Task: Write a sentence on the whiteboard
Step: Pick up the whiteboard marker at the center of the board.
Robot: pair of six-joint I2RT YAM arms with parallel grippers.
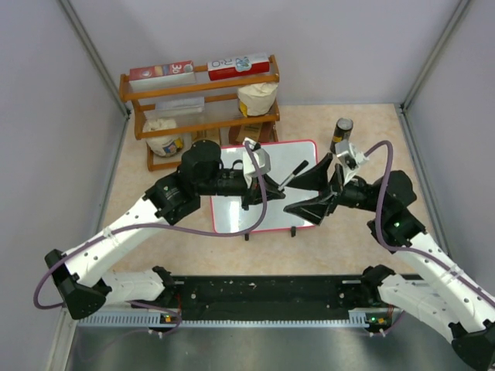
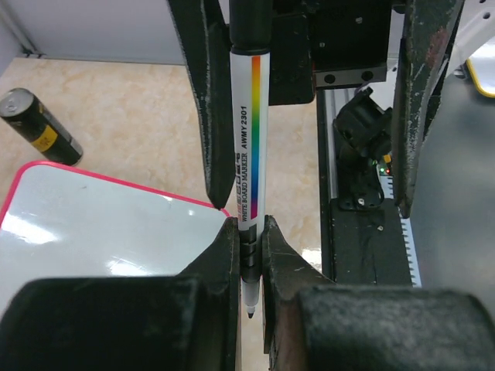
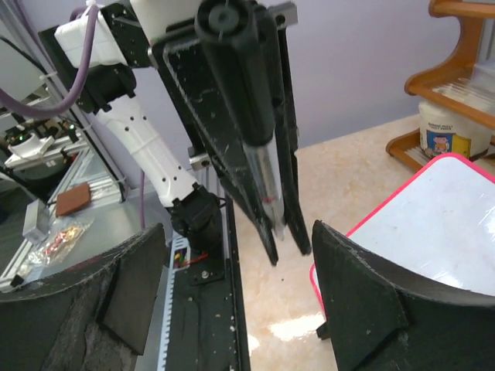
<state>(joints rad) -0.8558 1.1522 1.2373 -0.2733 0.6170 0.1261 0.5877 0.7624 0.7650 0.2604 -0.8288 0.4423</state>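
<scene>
The whiteboard (image 1: 267,209), with its red-pink frame, lies at the table's middle; no writing shows on it. It also shows in the left wrist view (image 2: 93,224) and the right wrist view (image 3: 433,224). My left gripper (image 1: 259,179) is above the board, shut on a white marker (image 2: 249,154) with a rainbow stripe and a bare black tip. The marker's black end (image 1: 294,171) points at my right gripper (image 1: 313,191). That gripper is open, its fingers on either side of the marker's far end. In the right wrist view the marker (image 3: 259,147) sits between the open fingers (image 3: 363,301).
A wooden rack (image 1: 201,93) with bags and boxes stands at the back left. A black can (image 1: 343,128) stands right of the board and also shows in the left wrist view (image 2: 39,124). A black rail (image 1: 263,294) runs along the near edge. Walls close in both sides.
</scene>
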